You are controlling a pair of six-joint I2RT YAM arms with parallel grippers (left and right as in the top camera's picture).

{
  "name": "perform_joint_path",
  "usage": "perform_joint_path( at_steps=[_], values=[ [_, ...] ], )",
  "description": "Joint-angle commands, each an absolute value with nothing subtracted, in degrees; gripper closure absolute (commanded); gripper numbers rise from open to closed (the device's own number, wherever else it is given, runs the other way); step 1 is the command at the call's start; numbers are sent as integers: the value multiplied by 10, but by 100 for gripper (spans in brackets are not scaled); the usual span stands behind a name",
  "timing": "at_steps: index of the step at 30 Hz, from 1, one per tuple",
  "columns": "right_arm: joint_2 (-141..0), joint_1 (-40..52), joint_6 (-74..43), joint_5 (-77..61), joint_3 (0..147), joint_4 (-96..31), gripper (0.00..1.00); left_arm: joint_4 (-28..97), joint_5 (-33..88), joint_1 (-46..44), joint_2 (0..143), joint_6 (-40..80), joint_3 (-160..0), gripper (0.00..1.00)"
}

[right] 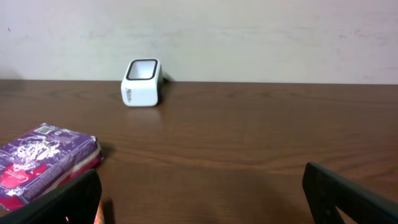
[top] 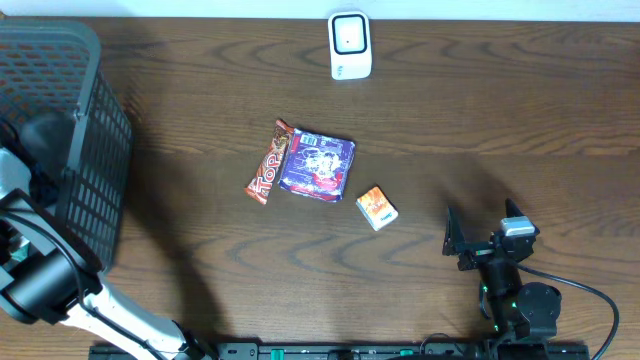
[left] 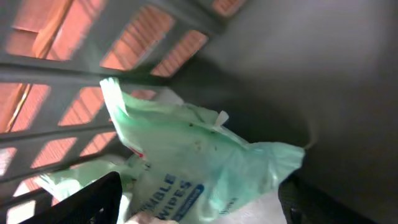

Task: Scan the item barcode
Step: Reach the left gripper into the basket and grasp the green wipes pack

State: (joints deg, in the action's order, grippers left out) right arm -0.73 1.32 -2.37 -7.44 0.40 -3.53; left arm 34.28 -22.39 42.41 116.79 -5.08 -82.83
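In the left wrist view a pale green wipes packet (left: 199,149) lies inside the basket (left: 74,68). My left gripper (left: 199,202) is open, its black fingers (left: 93,199) wide on either side of the packet's lower end, with no clear squeeze. In the overhead view the left arm (top: 40,270) reaches into the basket (top: 60,130), which hides the gripper. The white barcode scanner (top: 350,45) (right: 142,83) stands at the table's far edge. My right gripper (top: 480,238) (right: 202,199) rests open and empty at the front right.
Mid-table lie a red-brown Top bar (top: 268,162), a purple packet (top: 318,165) (right: 43,162) and a small orange box (top: 377,207). The dark mesh basket fills the left edge. A pale wall rises behind the scanner.
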Motion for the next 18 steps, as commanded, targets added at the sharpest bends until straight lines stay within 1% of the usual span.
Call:
perform_joint_path(
  at_steps=[1,3,4,6,7,9,11,12,16,18],
  values=[
    [-6,15,-29,-71,3,-37,1,331,-220,442,1178,-60,-811,19],
    [-6,15,-29,-71,3,-37,1,328,-215,449,1178,-60,-807,20],
    [-6,15,-30,-71,3,-37,1,328,-208,452,1178,-60,-807,24],
    [-6,15,-30,-71,3,-37,1,329,-180,457,1178,-60,-807,39],
    [-6,15,-30,-71,3,-37,1,330,-169,459,1178,-60,-807,49],
    [-6,15,-29,-71,3,-37,1,331,-156,460,1178,-59,-807,74],
    [-6,15,-29,-71,3,-37,1,333,-155,459,1178,-57,-807,89],
    [-6,15,-29,-71,3,-37,1,336,-154,459,1178,-56,-807,92],
    [-6,15,-30,-71,3,-37,1,363,-154,458,1174,-46,-807,93],
    [-6,15,-29,-71,3,-37,1,373,-154,458,1163,-17,-807,93]
  ],
)
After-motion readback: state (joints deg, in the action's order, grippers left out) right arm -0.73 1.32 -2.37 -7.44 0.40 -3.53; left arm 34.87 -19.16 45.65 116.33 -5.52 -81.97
